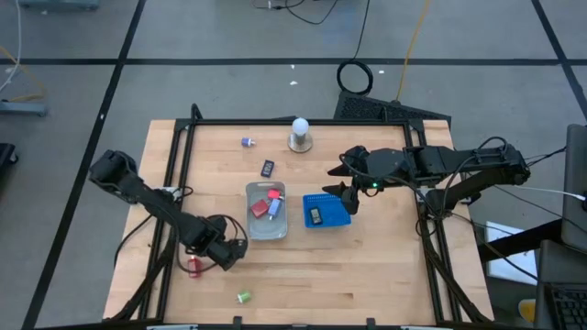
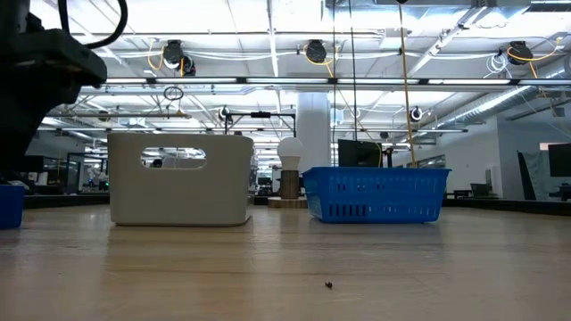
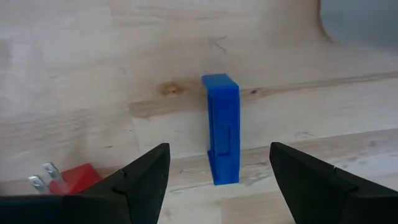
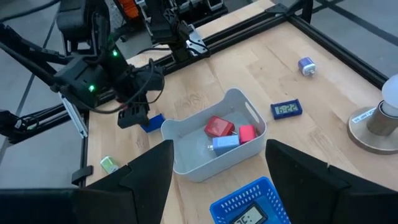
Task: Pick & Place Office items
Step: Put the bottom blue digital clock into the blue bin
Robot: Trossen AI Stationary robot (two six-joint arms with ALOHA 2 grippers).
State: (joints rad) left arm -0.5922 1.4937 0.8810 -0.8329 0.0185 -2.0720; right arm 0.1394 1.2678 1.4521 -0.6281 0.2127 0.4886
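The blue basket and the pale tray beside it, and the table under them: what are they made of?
The blue basket looks like moulded plastic: its walls are a fine open lattice in one even colour. The pale tray seems to be smooth, opaque plastic with rounded corners and a cut-out handle slot. The table looks like wooden butcher block, with visible strips, grain and a knot, matte or lightly sealed.

High cam straight down, low cam table-level, 2 wrist cams close, all share pale tray (image 1: pixel 266 213).
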